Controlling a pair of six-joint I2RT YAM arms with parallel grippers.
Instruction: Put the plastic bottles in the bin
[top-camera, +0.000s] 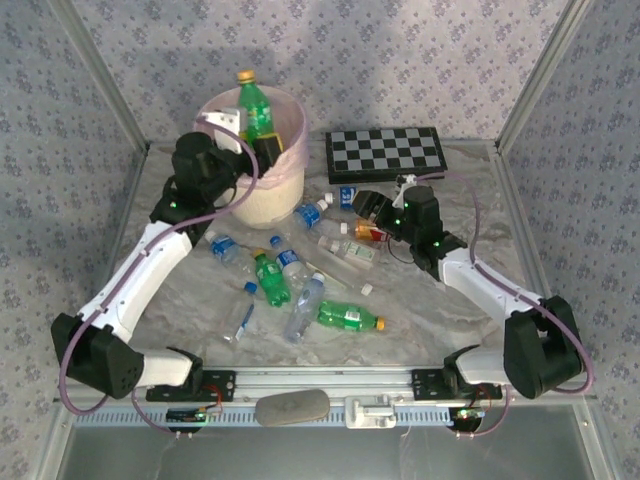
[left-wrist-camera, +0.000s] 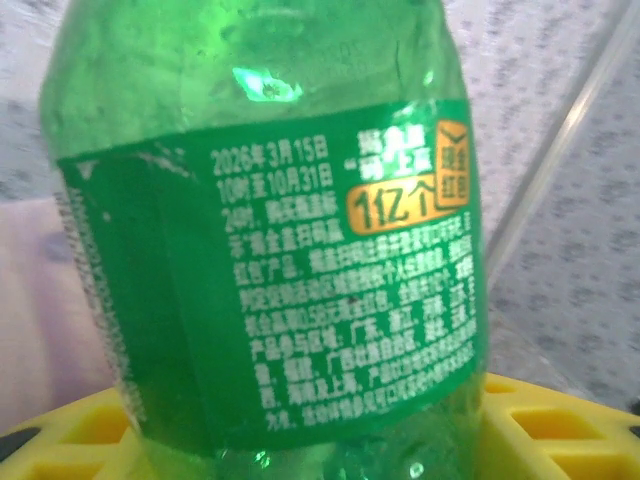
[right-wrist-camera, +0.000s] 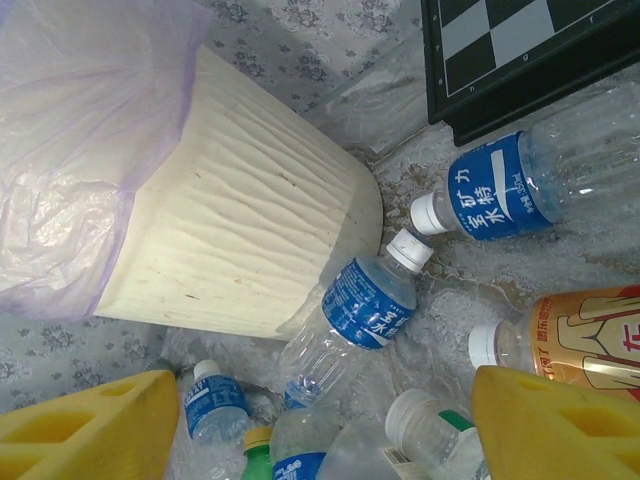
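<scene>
Top external: left claw (top-camera: 252, 135) clamped on green bottle (top-camera: 257, 108), upright, yellow cap on top, held over mouth of bin (top-camera: 268, 195); pink liner (top-camera: 296, 128) draped over rim. Left wrist: yellow fingers (left-wrist-camera: 565, 420) flank bottle at label's lower edge. Right claw (right-wrist-camera: 320, 430) well above counter (top-camera: 425, 320), jaws apart, empty; orange-labelled bottle (right-wrist-camera: 575, 340) just beside one finger. Blue-labelled bottle (right-wrist-camera: 360, 315) lies just beside bin's base. Loose bottles (top-camera: 270, 280) scattered on counter between bin, chessboard (top-camera: 385, 150) and arm bases.
</scene>
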